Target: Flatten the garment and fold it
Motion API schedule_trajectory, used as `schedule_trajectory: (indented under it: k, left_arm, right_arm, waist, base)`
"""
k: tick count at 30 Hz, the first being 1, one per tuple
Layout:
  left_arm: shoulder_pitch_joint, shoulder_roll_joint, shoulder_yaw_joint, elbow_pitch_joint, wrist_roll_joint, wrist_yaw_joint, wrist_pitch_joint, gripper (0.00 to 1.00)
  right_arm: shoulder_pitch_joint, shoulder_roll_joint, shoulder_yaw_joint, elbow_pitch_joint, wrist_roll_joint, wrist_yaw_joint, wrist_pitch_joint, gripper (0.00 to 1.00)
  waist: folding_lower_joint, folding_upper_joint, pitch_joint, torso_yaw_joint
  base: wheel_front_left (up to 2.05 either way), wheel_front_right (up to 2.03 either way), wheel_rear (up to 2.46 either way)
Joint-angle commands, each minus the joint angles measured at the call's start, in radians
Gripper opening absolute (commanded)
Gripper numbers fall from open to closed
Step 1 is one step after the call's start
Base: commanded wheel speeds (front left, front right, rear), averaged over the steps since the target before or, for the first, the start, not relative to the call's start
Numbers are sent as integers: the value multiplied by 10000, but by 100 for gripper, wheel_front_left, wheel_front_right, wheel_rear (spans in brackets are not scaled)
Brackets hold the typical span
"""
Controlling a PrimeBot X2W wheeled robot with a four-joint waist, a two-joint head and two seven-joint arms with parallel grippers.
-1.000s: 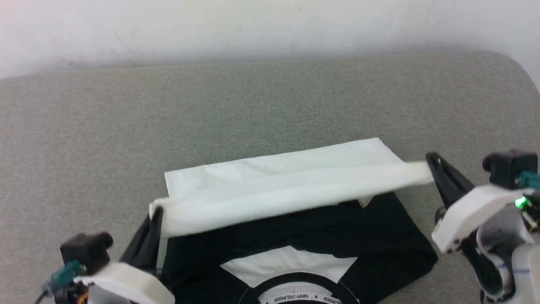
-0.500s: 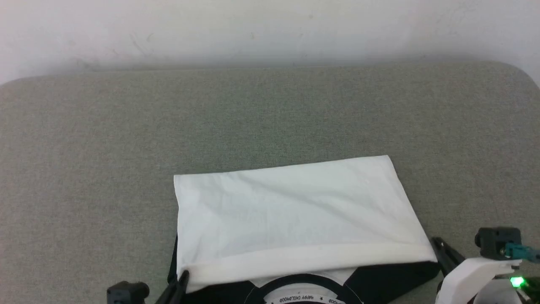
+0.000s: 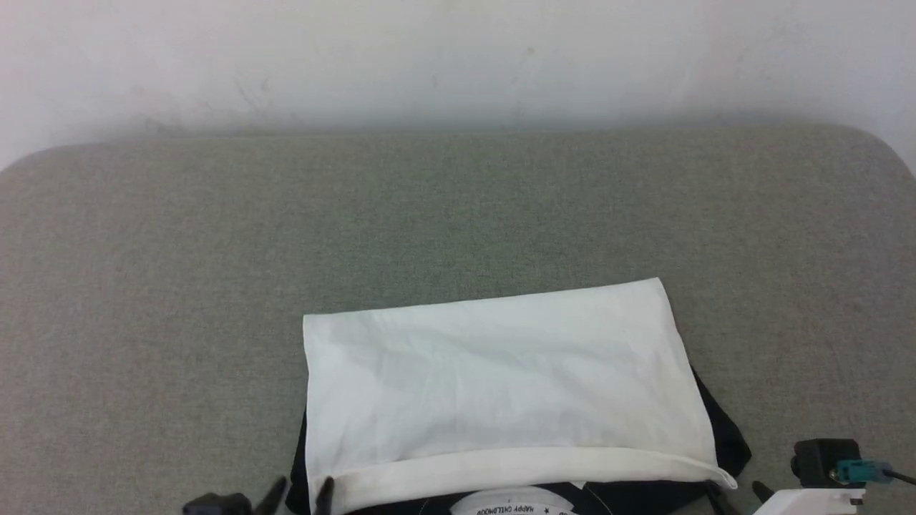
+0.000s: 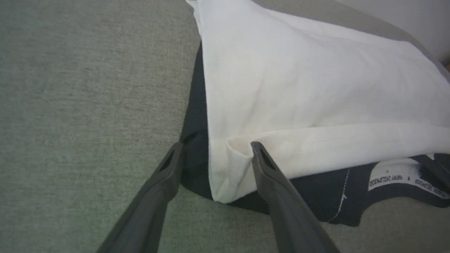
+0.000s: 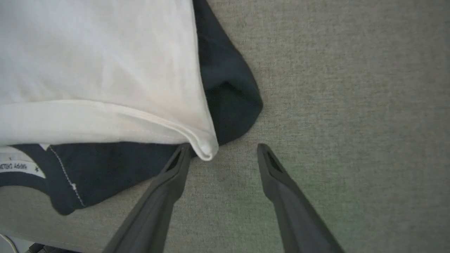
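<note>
Lying flat in the lower centre of the head view, the soft white shirt with black sleeves and a black neckband (image 3: 501, 372) rests on the grey-green woven fabric surface (image 3: 458, 214). The white body panel is folded toward the bottom edge of the frame and forms a rectangle. Its hem band runs along the lower side of that rectangle. Black sleeve fabric protrudes past the white panel at the lower left and lower right. The white lettered tape (image 3: 512, 506) of the neckband shows at bottom centre, just below the hem band. A plain white wall (image 3: 458, 57) spans the top of the frame.

The left gripper (image 4: 217, 144) has its jaws open, with the fingers spread apart. In the left wrist view, the folded hem corner lies between the two fingertips at frame centre. The right-hand finger (image 4: 270, 175) touches the edge of the hem. The left-hand finger tip sits at the border of the black sleeve fabric and the bare surface. No cloth is clamped.

The right gripper (image 5: 224, 147) also has its jaws open and grips nothing. In the right wrist view, the left-hand finger tip sits just beside the white hem corner at frame centre. The right-hand finger is over bare surface, apart from the shirt.
</note>
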Motion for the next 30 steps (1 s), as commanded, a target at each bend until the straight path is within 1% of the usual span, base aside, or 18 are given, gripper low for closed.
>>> schedule_trajectory:
  k: [1,8,11,14,18,22,30]
  left_arm:
    - [35,35,196,-174,10,159,-325,100]
    - [-97,-43,628,-816,463,606,-1853,100]
    - [-387,-144,790,-835,661,788,-2231,100]
    - [-701,-267,894,-750,785,876,-2407,100]
    - [-1102,-398,950,-647,1029,915,-2524,100]
    - [-1373,-511,995,-465,1261,959,-2566,100]
    - [-1911,-789,1220,-460,1695,928,-2583,100]
  right_arm:
    - [103,34,-96,-174,128,-9,-44,100]
    - [-43,37,-335,-665,573,-9,-1257,100]
    - [-243,38,-410,-669,660,-9,-1746,100]
    - [-611,38,-388,-389,614,-9,-2046,100]
    - [-1251,38,-463,425,896,-9,-2236,100]
    - [-1967,39,-486,1558,1225,-9,-2287,100]
    - [-3596,39,-93,4075,997,-9,-1932,100]
  waist:
    - [0,0,-161,42]
    - [0,0,-524,145]
    - [0,0,-656,193]
    - [0,0,-719,192]
    - [0,0,-803,231]
    - [0,0,-863,249]
    - [0,0,-707,299]
  base:
    - [0,0,0]
    - [0,0,0]
    - [0,0,0]
    - [0,0,0]
    - [0,0,0]
    - [0,0,0]
    - [0,0,0]
